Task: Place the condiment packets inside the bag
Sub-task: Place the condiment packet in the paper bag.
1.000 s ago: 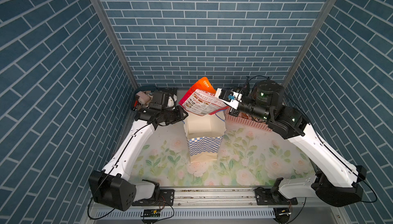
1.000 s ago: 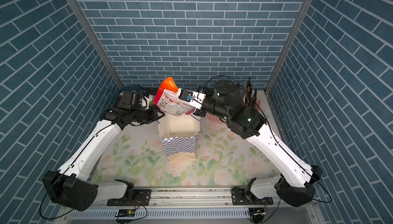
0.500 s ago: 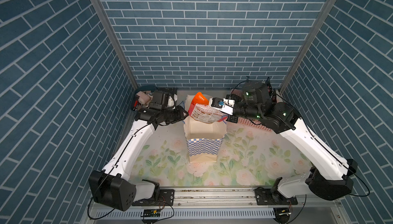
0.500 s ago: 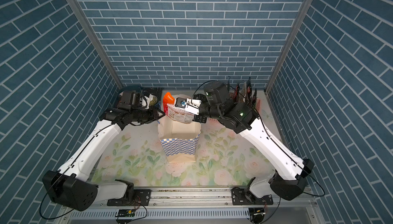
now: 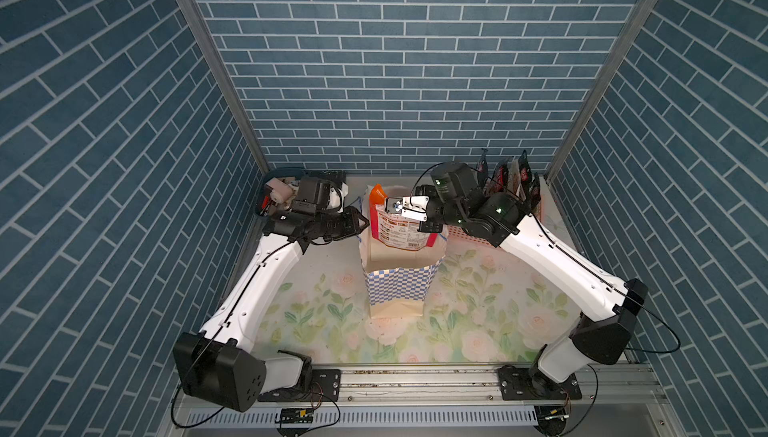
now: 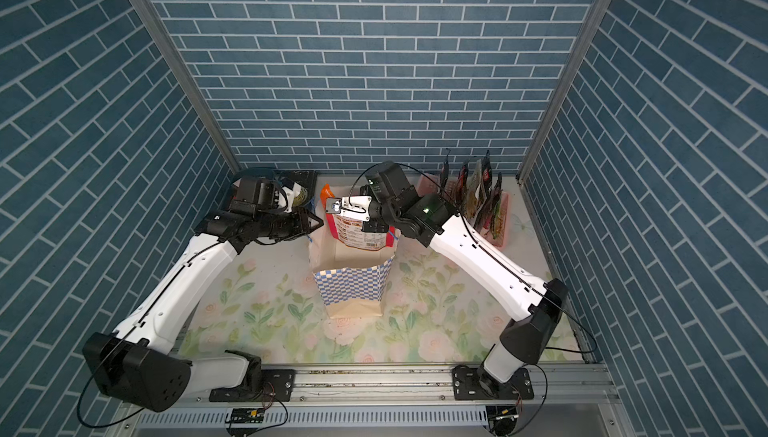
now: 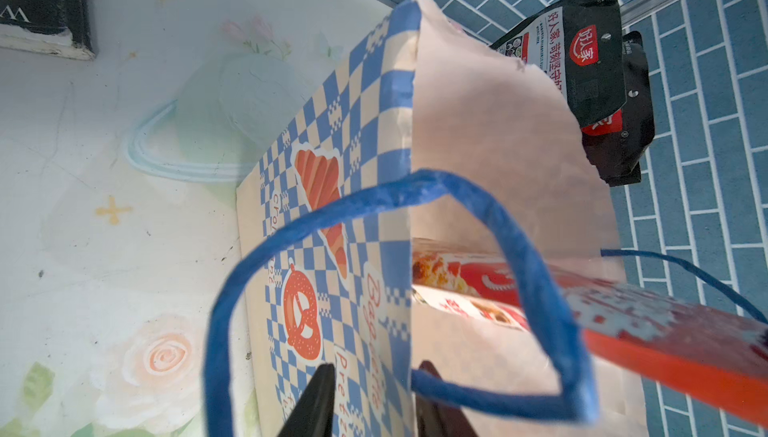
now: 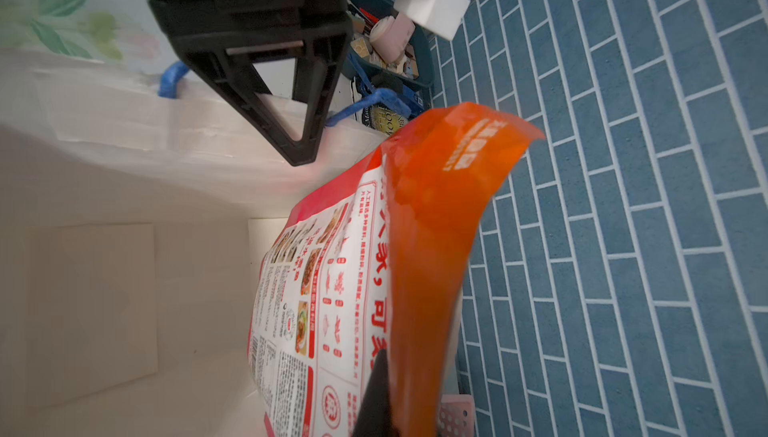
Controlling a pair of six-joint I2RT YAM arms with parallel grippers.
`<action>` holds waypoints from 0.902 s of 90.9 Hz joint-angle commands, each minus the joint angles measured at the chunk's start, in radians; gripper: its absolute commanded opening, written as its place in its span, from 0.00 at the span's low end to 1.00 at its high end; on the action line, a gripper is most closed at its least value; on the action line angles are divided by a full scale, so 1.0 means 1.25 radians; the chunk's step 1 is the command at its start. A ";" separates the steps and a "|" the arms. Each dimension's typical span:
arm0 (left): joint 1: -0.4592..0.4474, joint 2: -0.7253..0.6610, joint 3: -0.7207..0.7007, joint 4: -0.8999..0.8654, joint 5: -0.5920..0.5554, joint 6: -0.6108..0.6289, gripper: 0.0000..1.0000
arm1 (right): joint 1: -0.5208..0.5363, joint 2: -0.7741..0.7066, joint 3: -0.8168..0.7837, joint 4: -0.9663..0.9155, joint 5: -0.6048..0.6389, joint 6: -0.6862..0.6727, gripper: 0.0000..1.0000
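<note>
Now lower: orange packet (image 5: pixel 397 227), a second ago tilted above bag (image 5: pixel 399 285), hangs upright, bottom edge inside bag mouth, top above rim. Insertion about half done; release looks premature. Right tool (image 5: pixel 429 228) pressed together on packet's top edge. Left tool (image 5: pixel 360 223) part spread, straddling bag's left wall; firm pinch unclear. Other packets (image 5: pixel 511 181) stand in pink basket (image 5: pixel 459 232), far right of counter (image 5: pixel 316 310).

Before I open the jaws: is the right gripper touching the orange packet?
Touching. In the right wrist view a dark finger lies flat against the orange packet; in a top view the right gripper holds it upright, partly inside the bag.
</note>
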 commanded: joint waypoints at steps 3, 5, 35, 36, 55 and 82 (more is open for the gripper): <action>0.003 0.008 -0.003 -0.007 0.010 0.023 0.37 | -0.004 0.010 0.013 0.068 0.030 -0.060 0.00; 0.003 0.008 -0.003 -0.009 0.009 0.025 0.37 | -0.005 0.016 0.015 0.068 0.028 -0.064 0.00; 0.003 0.002 -0.007 -0.020 0.005 0.034 0.37 | -0.048 0.063 -0.014 0.135 -0.050 -0.074 0.00; 0.003 0.002 -0.006 -0.021 0.005 0.034 0.36 | -0.049 0.063 -0.016 0.140 -0.054 -0.074 0.00; 0.003 0.000 -0.004 -0.024 0.004 0.034 0.36 | -0.089 0.052 -0.085 0.208 -0.137 -0.084 0.00; 0.003 0.002 0.001 -0.028 0.003 0.033 0.36 | -0.102 0.094 -0.113 0.197 -0.142 -0.120 0.00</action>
